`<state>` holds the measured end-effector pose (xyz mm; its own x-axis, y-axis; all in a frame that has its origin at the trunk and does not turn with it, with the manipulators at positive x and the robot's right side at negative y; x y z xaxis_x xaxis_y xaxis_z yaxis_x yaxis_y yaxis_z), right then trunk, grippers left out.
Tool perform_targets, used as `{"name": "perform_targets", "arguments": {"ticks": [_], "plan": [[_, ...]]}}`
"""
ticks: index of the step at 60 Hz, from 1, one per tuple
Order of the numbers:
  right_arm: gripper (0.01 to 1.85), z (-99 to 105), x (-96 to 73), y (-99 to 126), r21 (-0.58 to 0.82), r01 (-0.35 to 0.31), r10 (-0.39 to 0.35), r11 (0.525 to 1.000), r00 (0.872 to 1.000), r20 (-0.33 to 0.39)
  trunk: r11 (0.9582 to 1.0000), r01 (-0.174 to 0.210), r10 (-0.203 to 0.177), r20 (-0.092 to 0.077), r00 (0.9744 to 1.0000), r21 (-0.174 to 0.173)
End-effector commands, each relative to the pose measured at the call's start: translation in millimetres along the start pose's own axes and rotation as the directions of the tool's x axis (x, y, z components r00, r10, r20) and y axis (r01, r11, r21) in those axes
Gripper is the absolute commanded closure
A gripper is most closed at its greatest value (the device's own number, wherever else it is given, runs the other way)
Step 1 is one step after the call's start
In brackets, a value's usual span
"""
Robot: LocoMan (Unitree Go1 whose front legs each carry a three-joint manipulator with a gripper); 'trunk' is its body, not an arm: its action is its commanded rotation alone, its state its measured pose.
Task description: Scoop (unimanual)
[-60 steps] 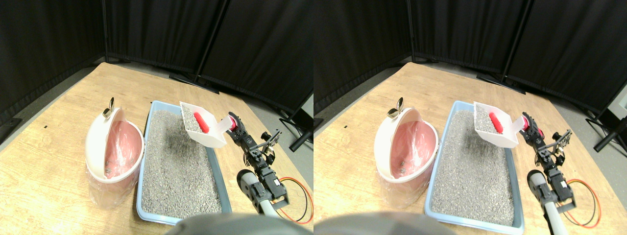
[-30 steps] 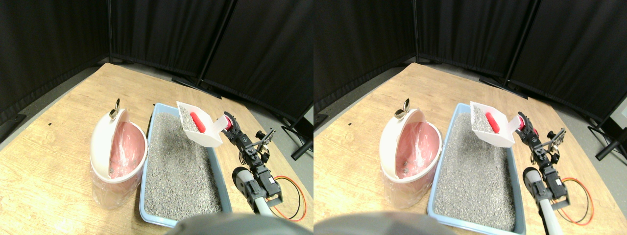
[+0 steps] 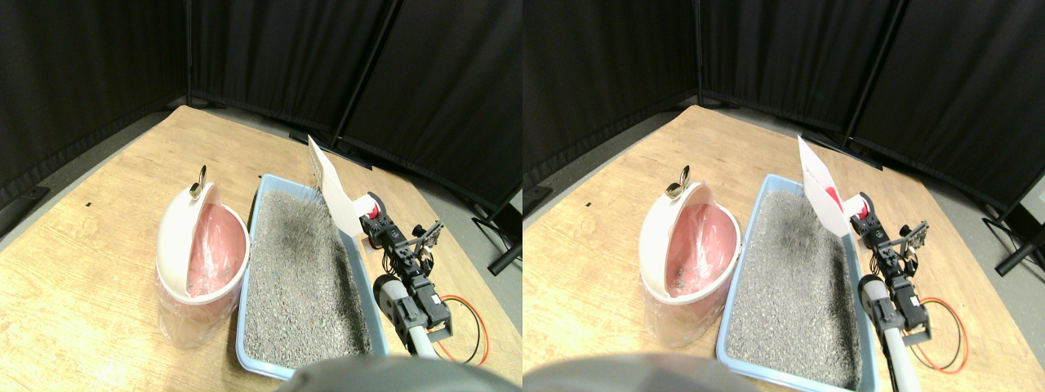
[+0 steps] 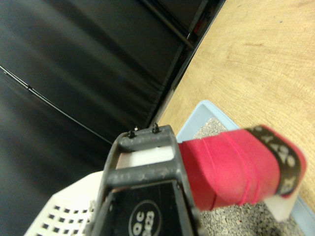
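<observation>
stereo pair view: white scoop [image 3: 333,189] tipped steeply, gravel falling into blue tray [image 3: 369,287].

place: robot test lab | evidence: black fabric partition screens on metal poles [image 3: 269,57] enclosing a pale wood-grain floor panel [image 3: 98,245] | loose red and black cables [image 3: 465,327]

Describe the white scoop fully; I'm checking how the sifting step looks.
The white scoop is plastic-looking, with slotted holes in its wall and a red-wrapped handle. It is tipped steeply on edge above the far end of the blue litter tray, grey litter streaming from it. The right gripper is at its handle.
</observation>
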<state>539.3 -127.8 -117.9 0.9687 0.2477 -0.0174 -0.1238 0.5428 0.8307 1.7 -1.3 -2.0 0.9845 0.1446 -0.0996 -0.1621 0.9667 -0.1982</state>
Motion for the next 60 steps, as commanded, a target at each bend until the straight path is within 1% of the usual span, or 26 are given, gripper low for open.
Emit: {"name": "perform_targets", "arguments": {"ticks": [1, 4, 7, 8, 14, 20, 23, 25, 32, 38, 41, 42, 47, 55, 58, 59, 60], "plan": [[1.81, 6, 3.1, 12, 0.080, -0.070, 0.067, 0.994, 0.997, 0.042, 0.9998, -0.014, 0.014, 0.009, 0.9999, -0.011], [1.81, 6, 3.0, 13, 0.123, -0.072, 0.068, 0.990, 0.997, 0.038, 0.9998, -0.014, 0.014, 0.009, 0.9999, -0.011], [1.81, 6, 3.6, 13, 0.133, -0.084, 0.082, 0.988, 0.996, 0.021, 0.9998, -0.014, 0.014, 0.009, 0.9999, -0.011], [1.81, 6, 3.6, 13, 0.133, -0.084, 0.082, 0.988, 0.996, 0.021, 0.9998, -0.016, 0.016, 0.005, 0.9999, -0.014], [1.81, 4, 1.5, 14, 0.163, -0.067, 0.065, 0.984, 0.998, 0.020, 0.9997, -0.018, 0.018, 0.000, 0.9998, -0.016], [1.81, 2, 0.9, 15, 0.208, -0.056, 0.055, 0.977, 0.998, 0.011, 0.9996, -0.021, 0.021, 0.000, 0.9998, -0.019], [1.81, 1, 0.5, 16, 0.201, -0.059, 0.058, 0.978, 0.998, 0.008, 0.9996, -0.021, 0.021, 0.002, 0.9998, -0.017], [1.81, 0, 0.0, 16, 0.165, -0.071, 0.072, 0.984, 0.997, 0.005, 0.9996, -0.022, 0.022, 0.002, 0.9998, -0.018], [1.81, 0, 0.5, 16, 0.158, -0.075, 0.076, 0.985, 0.997, 0.003, 0.9996, -0.021, 0.021, 0.003, 0.9998, -0.018], [1.81, 2, 0.8, 17, 0.140, -0.080, 0.081, 0.987, 0.997, 0.000, 0.9996, -0.023, 0.023, 0.011, 0.9997, -0.018], [1.81, 3, 0.9, 18, 0.138, -0.084, 0.085, 0.987, 0.996, 0.004, 0.9995, -0.025, 0.025, 0.020, 0.9995, -0.018], [1.81, 3, 0.9, 18, 0.138, -0.084, 0.085, 0.987, 0.996, 0.004, 0.9995, -0.025, 0.025, 0.020, 0.9995, -0.018], [1.81, 5, 1.4, 19, 0.124, -0.105, 0.107, 0.987, 0.994, -0.004, 0.9994, -0.029, 0.029, 0.032, 0.9990, -0.018], [1.81, 9, 0.8, 22, 0.020, -0.130, 0.129, 0.991, 0.992, 0.008, 0.9992, -0.035, 0.036, 0.045, 0.9984, -0.021], [1.81, 12, 0.4, 24, -0.052, -0.146, 0.147, 0.988, 0.989, 0.018, 0.9990, -0.038, 0.039, 0.050, 0.9980, -0.024], [1.81, 13, -0.2, 25, -0.102, -0.148, 0.152, 0.984, 0.988, 0.026, 0.9989, -0.039, 0.040, 0.051, 0.9979, -0.025], [1.81, 13, -0.2, 25, -0.102, -0.148, 0.152, 0.984, 0.988, 0.026, 0.9989, -0.040, 0.041, 0.052, 0.9978, -0.027]]}}
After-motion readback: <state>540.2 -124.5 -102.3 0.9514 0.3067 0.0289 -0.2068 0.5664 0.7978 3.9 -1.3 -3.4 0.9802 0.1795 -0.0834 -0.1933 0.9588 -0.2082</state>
